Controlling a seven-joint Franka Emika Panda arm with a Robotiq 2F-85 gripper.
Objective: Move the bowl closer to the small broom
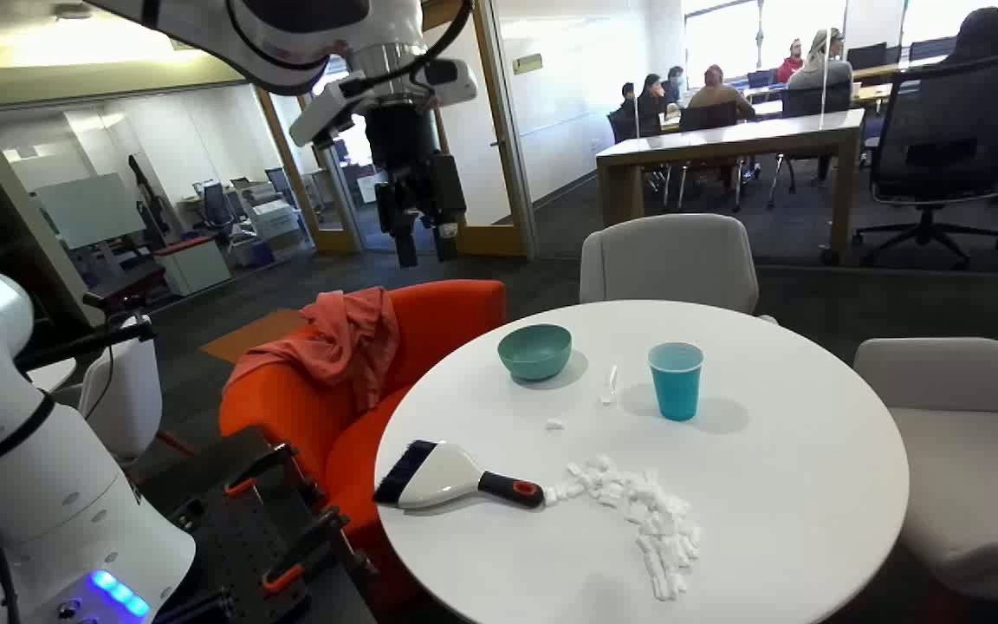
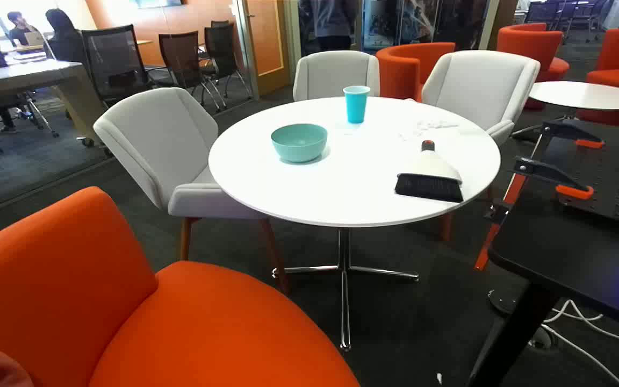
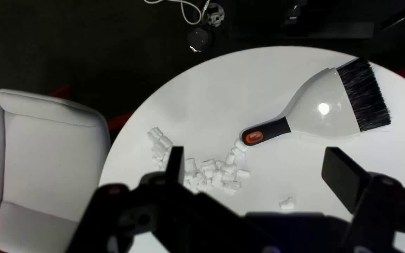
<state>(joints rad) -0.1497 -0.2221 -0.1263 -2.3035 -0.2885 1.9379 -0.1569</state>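
Observation:
A green bowl stands upright on the round white table, seen in both exterior views (image 1: 535, 355) (image 2: 299, 144); it is out of the wrist view. The small broom, with white body, black bristles and black handle, lies flat near the table's edge in both exterior views (image 1: 457, 479) (image 2: 431, 171). It also shows in the wrist view (image 3: 320, 105). My gripper (image 1: 426, 246) hangs high above, in an exterior view. In the wrist view my gripper (image 3: 255, 161) has its fingers wide apart with nothing between them, above the table.
A blue cup (image 1: 677, 383) stands on the white table (image 1: 776, 511) beside the bowl. Several white pieces (image 1: 646, 511) lie spread near the broom's handle. A small clear item (image 1: 611, 386) lies between bowl and cup. Grey chairs (image 1: 670, 264) and an orange chair (image 1: 443, 312) surround the table.

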